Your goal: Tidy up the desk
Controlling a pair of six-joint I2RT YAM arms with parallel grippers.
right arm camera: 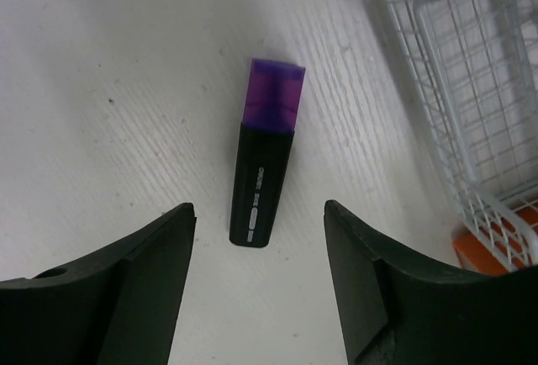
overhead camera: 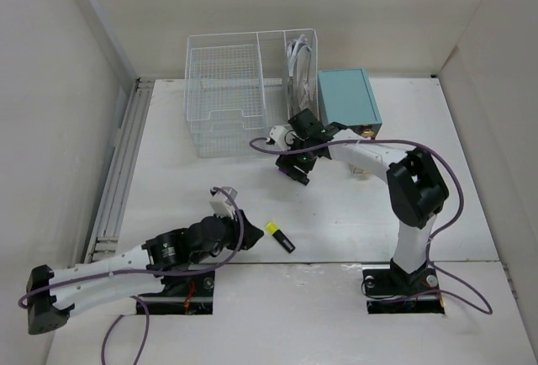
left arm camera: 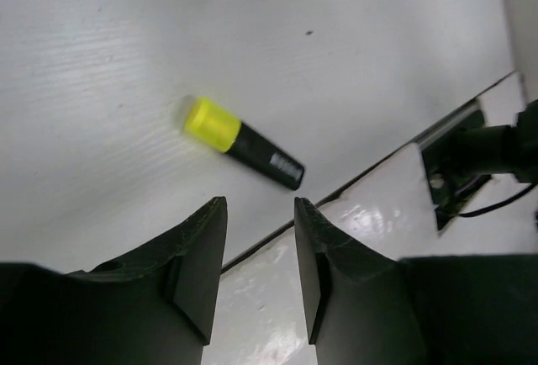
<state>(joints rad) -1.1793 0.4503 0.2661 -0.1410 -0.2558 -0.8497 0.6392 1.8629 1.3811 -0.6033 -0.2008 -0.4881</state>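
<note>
The desk (overhead camera: 353,214) is a white tabletop. A highlighter with a yellow cap and black body (overhead camera: 280,236) lies near its front edge; in the left wrist view it (left arm camera: 244,144) lies just beyond my fingertips. My left gripper (overhead camera: 250,235) (left arm camera: 261,205) is open and empty, to the left of it. A highlighter with a purple cap and black body (right arm camera: 265,163) lies on the desk below my right gripper (right arm camera: 258,205), its black end between the spread jaws. My right gripper (overhead camera: 296,167) is open and hovers in front of the basket, hiding the purple highlighter in the top view.
A white wire basket (overhead camera: 244,87) (right arm camera: 471,87) stands at the back, with white cable (overhead camera: 298,62) in its right compartment. A teal box (overhead camera: 349,97) stands to its right. Something orange (right arm camera: 496,251) shows by the basket's foot. The desk's front seam (left arm camera: 370,171) is close.
</note>
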